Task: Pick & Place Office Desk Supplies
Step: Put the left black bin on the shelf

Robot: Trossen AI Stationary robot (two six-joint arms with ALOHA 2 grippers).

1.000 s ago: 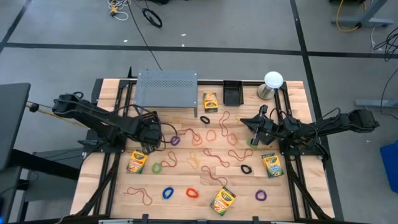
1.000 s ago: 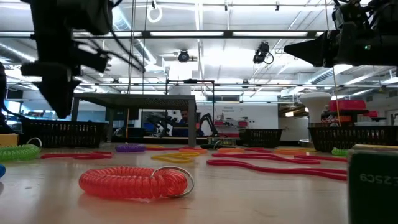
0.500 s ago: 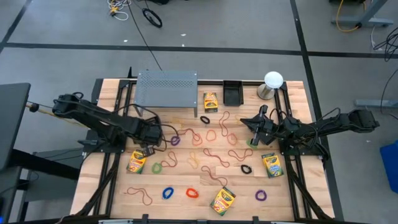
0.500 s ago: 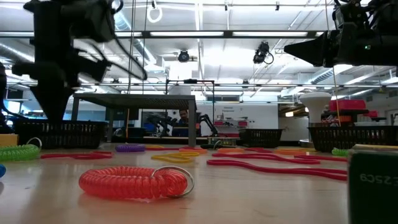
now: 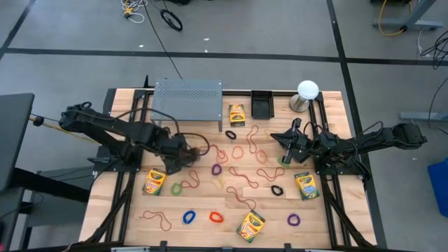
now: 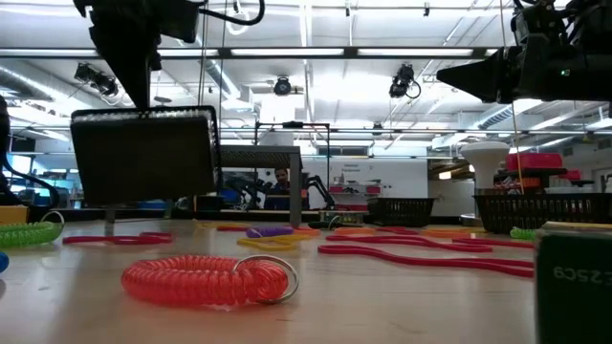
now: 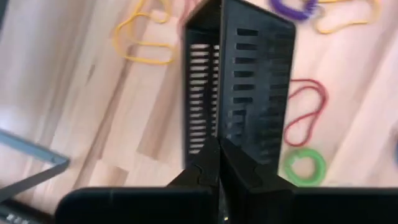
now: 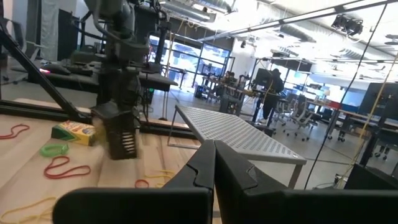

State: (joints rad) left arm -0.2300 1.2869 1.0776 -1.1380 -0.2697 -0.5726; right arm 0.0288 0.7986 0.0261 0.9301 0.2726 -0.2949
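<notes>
A black mesh tray [image 7: 239, 87] hangs clear of the table [image 5: 203, 224], pinched by one wall in the left gripper [image 7: 219, 146] over the left-centre, among scattered bands [image 5: 241, 175] and crayon boxes [image 5: 154, 182]. A red coil [image 6: 206, 279] lies near the front edge. The right gripper [image 8: 214, 149], fingers pressed together, hovers empty over the right side.

The left hand [image 8: 120, 118] holds a black mesh bin [image 8: 122, 138] above the table [image 8: 93, 180].
</notes>
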